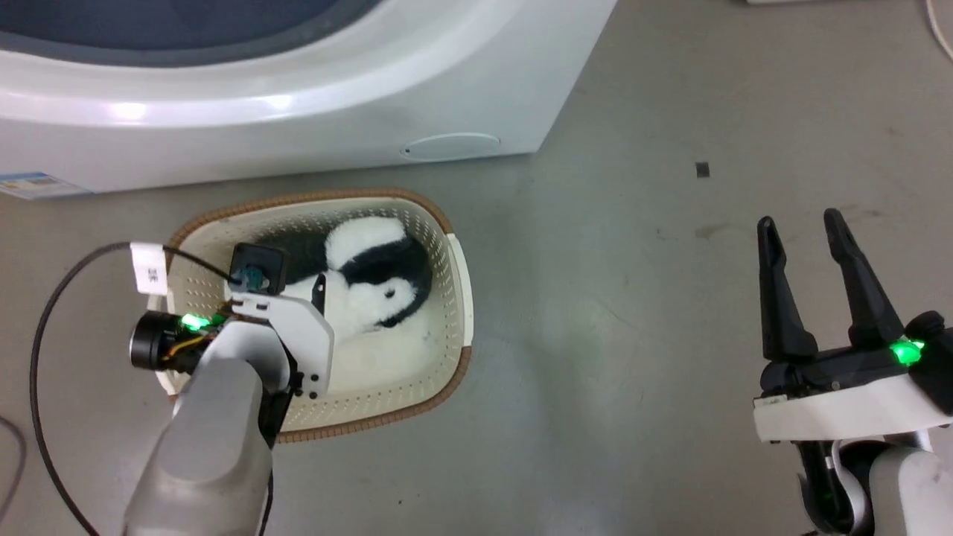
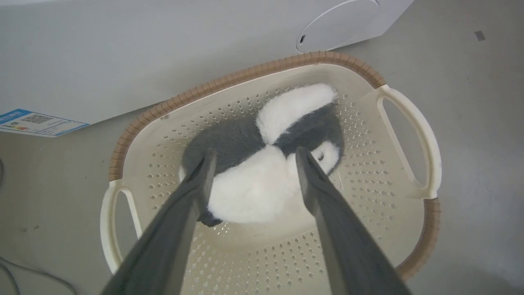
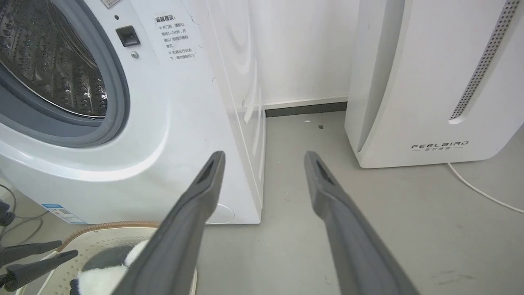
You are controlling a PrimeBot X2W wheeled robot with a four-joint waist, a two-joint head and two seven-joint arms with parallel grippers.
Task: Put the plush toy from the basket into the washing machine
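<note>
The plush toy lies curled in the cream basket, white belly and black back up. In the left wrist view my left gripper is open just above the plush toy, one finger on each side of the white belly. My left wrist hangs over the basket's left half. My right gripper stands open over bare floor far to the right, holding nothing. The washing machine stands right behind the basket; its grey-rimmed porthole and steel drum are uncovered.
A white FEELBIRD appliance stands right of the washer, with a white cable on the floor beside it. A black cable loops left of the basket. Bare grey floor lies between the basket and my right gripper.
</note>
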